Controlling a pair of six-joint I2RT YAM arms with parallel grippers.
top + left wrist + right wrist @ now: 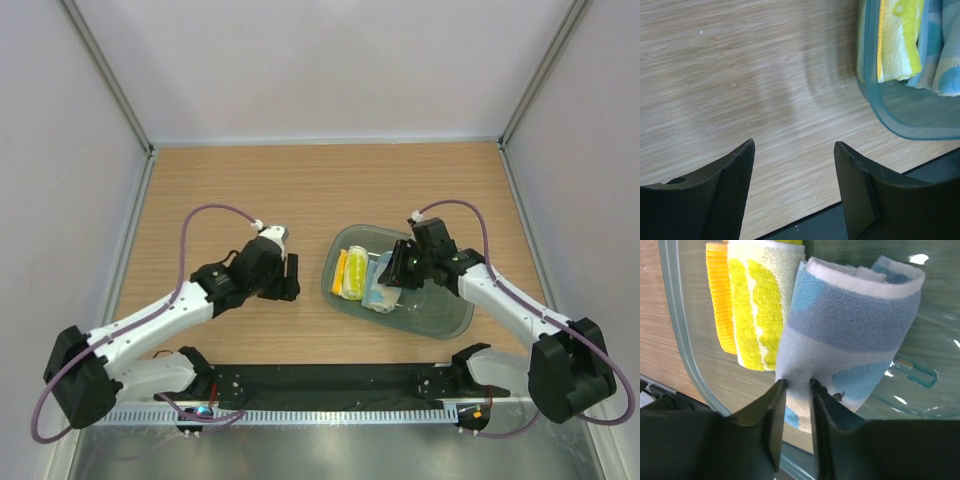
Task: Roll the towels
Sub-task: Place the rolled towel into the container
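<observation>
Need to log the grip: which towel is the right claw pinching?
The blue towel: the right claw nips its near edge, while the yellow towel beside it lies untouched.

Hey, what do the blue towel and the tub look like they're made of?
The blue towel looks like soft terry cloth, probably cotton: fuzzy matte pile, thick soft folds. The tub looks like clear bluish hard plastic, glossy: the wood shows through and it catches bright glints.

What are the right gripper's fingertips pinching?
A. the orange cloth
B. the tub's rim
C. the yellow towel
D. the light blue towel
D: the right wrist view shows the right gripper pinching the lower edge of the light blue towel, inside the tub.
</observation>
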